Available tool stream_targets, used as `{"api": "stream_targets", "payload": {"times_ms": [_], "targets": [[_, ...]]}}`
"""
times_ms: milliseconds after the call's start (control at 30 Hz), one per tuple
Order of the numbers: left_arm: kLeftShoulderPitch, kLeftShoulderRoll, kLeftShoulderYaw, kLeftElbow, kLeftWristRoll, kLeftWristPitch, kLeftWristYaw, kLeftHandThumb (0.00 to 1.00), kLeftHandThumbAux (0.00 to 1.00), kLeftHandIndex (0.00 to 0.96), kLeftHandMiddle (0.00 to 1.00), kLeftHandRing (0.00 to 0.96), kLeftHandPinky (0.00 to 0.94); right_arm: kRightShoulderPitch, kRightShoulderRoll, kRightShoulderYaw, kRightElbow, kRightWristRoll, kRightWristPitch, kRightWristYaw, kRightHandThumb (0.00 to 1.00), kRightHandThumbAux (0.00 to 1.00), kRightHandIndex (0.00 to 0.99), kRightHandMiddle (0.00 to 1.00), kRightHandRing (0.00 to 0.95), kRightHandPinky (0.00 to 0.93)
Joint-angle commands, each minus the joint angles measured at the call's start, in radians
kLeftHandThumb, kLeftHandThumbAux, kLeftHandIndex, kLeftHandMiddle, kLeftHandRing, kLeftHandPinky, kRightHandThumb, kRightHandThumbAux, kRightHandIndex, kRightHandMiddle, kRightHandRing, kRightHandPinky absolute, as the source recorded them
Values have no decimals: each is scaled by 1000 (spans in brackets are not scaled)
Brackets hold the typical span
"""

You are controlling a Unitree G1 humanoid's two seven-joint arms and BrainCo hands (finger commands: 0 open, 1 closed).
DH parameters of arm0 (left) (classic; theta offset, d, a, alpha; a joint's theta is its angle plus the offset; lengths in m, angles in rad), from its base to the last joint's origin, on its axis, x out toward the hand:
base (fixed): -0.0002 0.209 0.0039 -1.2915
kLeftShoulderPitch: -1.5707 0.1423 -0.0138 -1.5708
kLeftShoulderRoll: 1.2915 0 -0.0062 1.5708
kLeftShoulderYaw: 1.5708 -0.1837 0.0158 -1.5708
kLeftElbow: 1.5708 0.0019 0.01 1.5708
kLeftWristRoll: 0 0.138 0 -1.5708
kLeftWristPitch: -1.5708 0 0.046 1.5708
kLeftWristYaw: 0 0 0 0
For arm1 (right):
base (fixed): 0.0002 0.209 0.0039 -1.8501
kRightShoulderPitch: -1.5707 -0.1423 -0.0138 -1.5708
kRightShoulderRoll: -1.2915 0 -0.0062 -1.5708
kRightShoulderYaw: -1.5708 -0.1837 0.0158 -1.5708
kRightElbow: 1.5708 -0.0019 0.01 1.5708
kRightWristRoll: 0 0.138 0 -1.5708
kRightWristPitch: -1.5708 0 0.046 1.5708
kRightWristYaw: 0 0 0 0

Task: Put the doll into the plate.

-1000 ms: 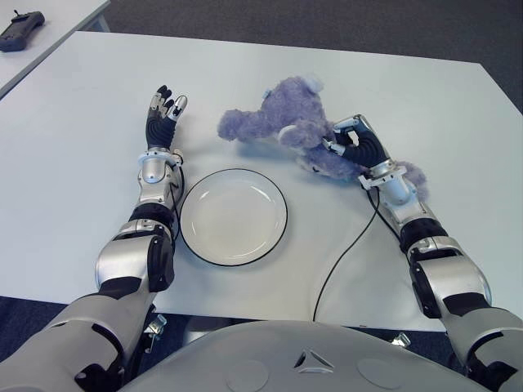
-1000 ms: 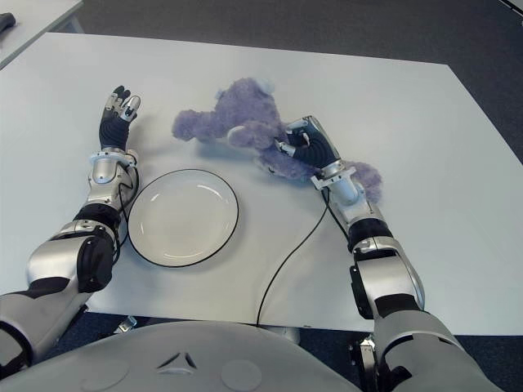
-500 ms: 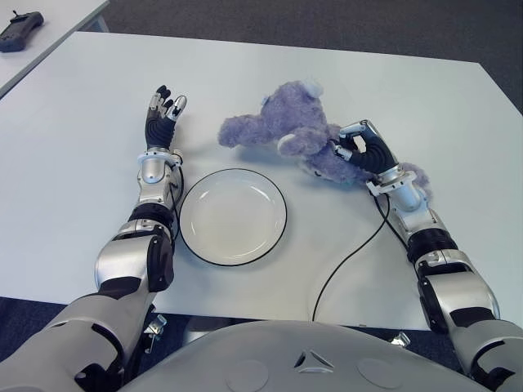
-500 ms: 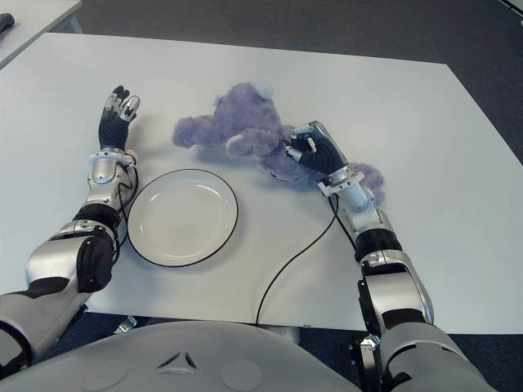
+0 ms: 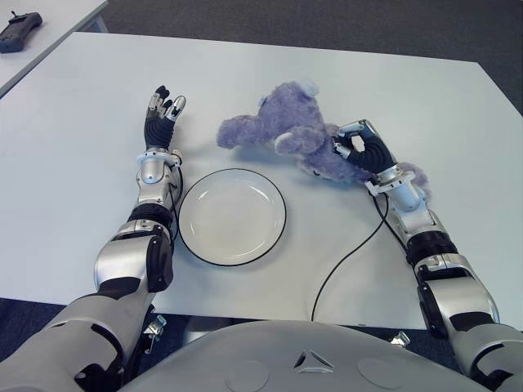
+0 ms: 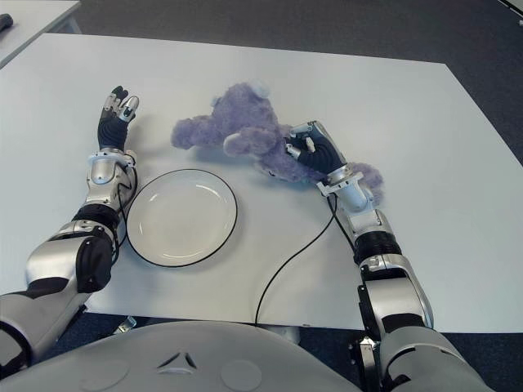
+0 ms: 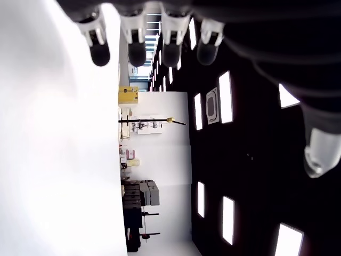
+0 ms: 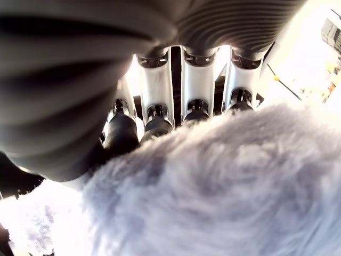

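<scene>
A fluffy purple doll [image 5: 286, 131] lies on the white table [image 5: 73, 155], just beyond the far right rim of the plate [image 5: 232, 216], a white plate with a dark rim that holds nothing. My right hand [image 5: 356, 153] is curled over the doll's body, its fingers [image 8: 160, 114] pressed into the fur [image 8: 224, 181]. My left hand [image 5: 162, 110] stands to the left of the plate with its fingers [image 7: 133, 40] straight and spread, holding nothing.
A black cable [image 5: 347, 257] runs from my right wrist across the table to its near edge. A dark remote-like device [image 5: 20, 31] lies on a second table at the far left.
My right hand with the doll shifted right and slightly nearer to me between one second and half a second ago, then held still. The left hand has not moved.
</scene>
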Motion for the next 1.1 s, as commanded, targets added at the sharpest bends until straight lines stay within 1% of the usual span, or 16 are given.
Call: {"api": "stream_targets", "payload": {"times_ms": [33, 67, 100, 133, 300, 667, 900, 1100], "targets": [[252, -85, -3, 160, -12, 63, -15, 0, 472, 66, 73, 14, 0, 49, 20, 50, -38, -105, 83, 8, 267, 487, 68, 160, 119, 60], [252, -85, -3, 160, -11, 64, -13, 0, 475, 67, 73, 14, 0, 51, 20, 51, -52, -107, 89, 11, 253, 482, 36, 120, 87, 37], [252, -85, -4, 160, -11, 64, -11, 0, 475, 67, 73, 14, 0, 51, 18, 53, -60, -109, 94, 14, 250, 482, 30, 114, 82, 33], [252, -86, -4, 160, -11, 64, -10, 0, 478, 68, 74, 14, 0, 52, 17, 54, -66, -111, 98, 15, 241, 478, 14, 87, 60, 16], [253, -87, -1, 159, -14, 61, -11, 0, 485, 66, 73, 17, 0, 54, 10, 55, -100, -135, 133, 10, 237, 455, 0, 6, 1, 0], [254, -88, -5, 158, -10, 53, -12, 0, 469, 60, 70, 15, 0, 39, 15, 52, -156, -189, 231, -18, 208, 370, 0, 0, 0, 0], [253, -84, -8, 160, -6, 58, -11, 0, 454, 58, 63, 5, 0, -22, 37, 62, -136, -226, 294, -49, 193, 325, 0, 0, 0, 0], [252, -84, -7, 161, -8, 62, -15, 0, 454, 59, 61, 3, 0, -49, 49, 61, -140, -214, 323, -45, 203, 313, 0, 0, 0, 0]]}}
